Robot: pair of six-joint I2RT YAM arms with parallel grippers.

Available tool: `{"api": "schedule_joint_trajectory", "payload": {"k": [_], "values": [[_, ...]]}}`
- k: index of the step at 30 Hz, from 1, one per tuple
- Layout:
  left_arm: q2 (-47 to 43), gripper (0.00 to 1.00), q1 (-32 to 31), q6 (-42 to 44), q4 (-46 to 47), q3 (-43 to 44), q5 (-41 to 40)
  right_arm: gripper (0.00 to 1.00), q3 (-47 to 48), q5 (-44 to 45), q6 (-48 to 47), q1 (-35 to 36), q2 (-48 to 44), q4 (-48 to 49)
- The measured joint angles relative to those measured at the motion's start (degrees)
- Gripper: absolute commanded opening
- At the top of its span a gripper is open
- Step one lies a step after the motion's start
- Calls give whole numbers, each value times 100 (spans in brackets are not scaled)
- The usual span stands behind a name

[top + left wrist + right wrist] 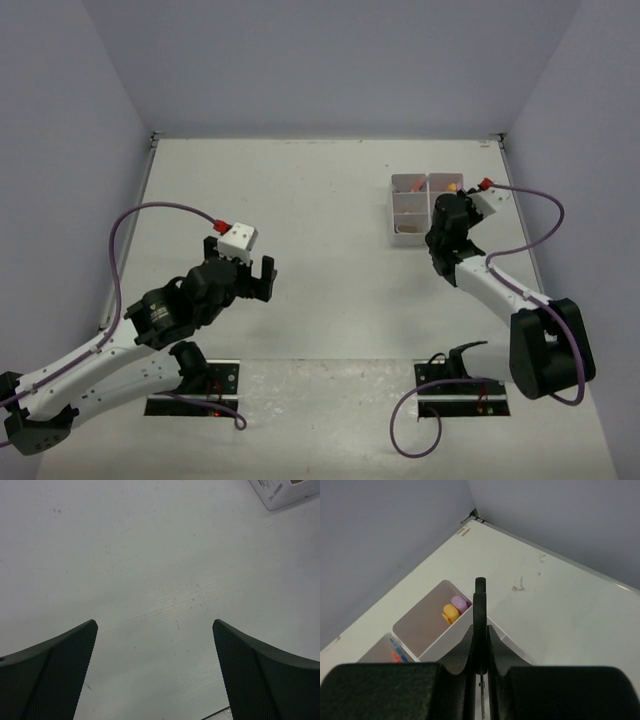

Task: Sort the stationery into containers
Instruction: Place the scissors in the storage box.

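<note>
The white divided container [410, 207] stands at the table's far right. Over its right side hangs my right gripper [447, 226], pointing nearly level. In the right wrist view that gripper [480, 632] is shut on the black-handled scissors [480, 592], held edge-on, with a thin metal blade showing below the jaws. One compartment [445, 639] holds an orange-peach highlighter [450, 613] and a lilac highlighter [460, 602] on end. The neighbouring compartment shows orange and blue pen tips [396, 652]. My left gripper [243, 281] is open over bare table at the left, nothing between its fingers [70, 665].
A corner of the container [285, 492] shows at the top right of the left wrist view. Grey walls close the table at the back and both sides. Purple cables loop from both arms, and the arm bases sit at the near edge.
</note>
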Motion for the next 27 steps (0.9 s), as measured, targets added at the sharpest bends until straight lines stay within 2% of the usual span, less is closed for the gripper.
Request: {"api": "schedule_joint_trajectory", "payload": {"k": [5,11,20,27], "values": [[33,100,0,4,79,-14,141,0,879,218,766,-53,732,-1032],[36,100,0,4,99,-14,259,0,1666,334,1843,-53,1064,-2617],[-8,100,0,23,196,-18,413,0,1905,600,2715,-53,1159,-4039],[-8,100,0,26,222,-18,499,0,2484,878,2786,-67,1653,-4425]]}}
